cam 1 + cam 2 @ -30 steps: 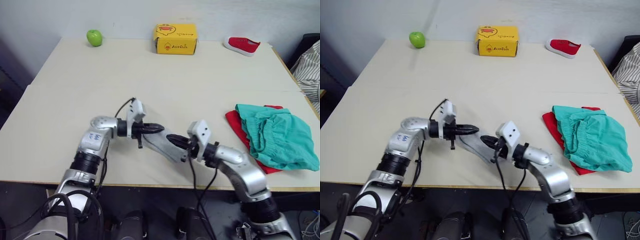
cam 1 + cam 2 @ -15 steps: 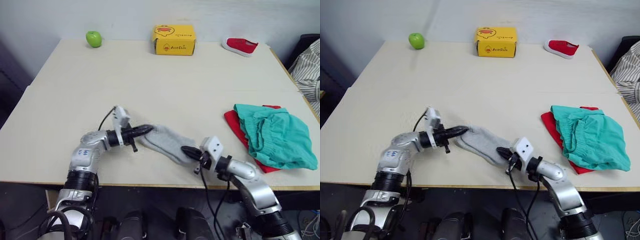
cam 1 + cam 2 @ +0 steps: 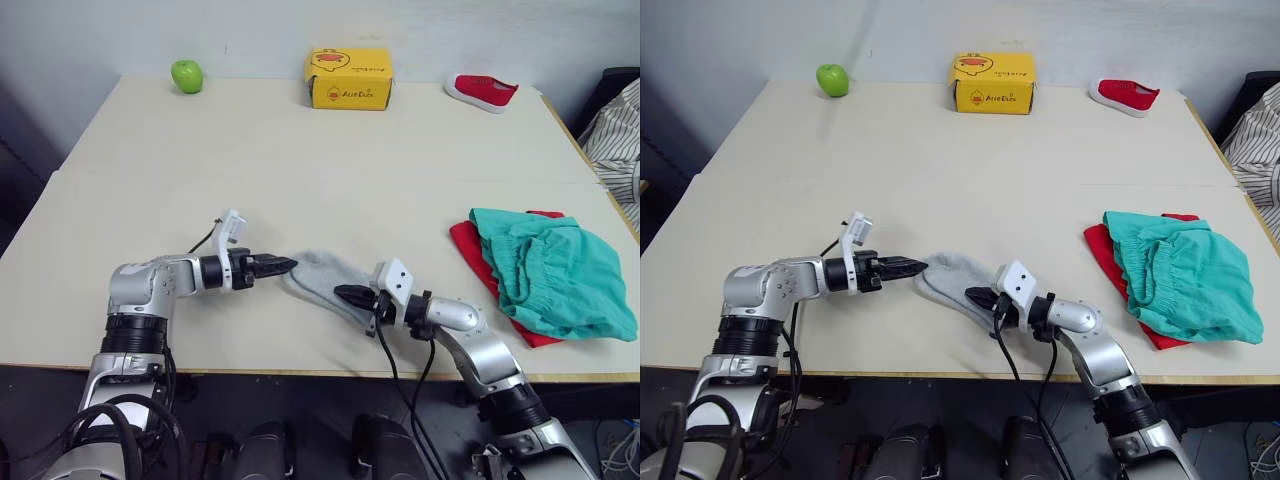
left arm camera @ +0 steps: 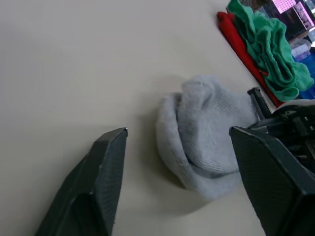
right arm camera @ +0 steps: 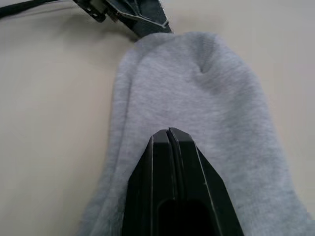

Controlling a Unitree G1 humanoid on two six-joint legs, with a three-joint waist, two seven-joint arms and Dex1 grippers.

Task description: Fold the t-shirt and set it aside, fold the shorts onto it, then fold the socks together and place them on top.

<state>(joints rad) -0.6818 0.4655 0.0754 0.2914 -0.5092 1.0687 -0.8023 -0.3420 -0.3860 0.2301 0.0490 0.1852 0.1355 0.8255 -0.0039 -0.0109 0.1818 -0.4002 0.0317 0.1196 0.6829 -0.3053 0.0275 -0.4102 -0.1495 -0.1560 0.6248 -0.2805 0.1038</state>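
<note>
Near the front edge of the bench (image 3: 330, 150), the grey socks (image 3: 322, 283) lie in a flat bundle between the two arms. On their left, the left end effector (image 4: 177, 184) has its fingers spread wide, empty, tips just beside the bundle's end. From the other side, the right end effector (image 5: 168, 135) rests on the sock fabric with its fingers pressed together. Well off to the right, the teal shorts (image 3: 553, 272) sit heaped over the red t-shirt (image 3: 468, 244).
</note>
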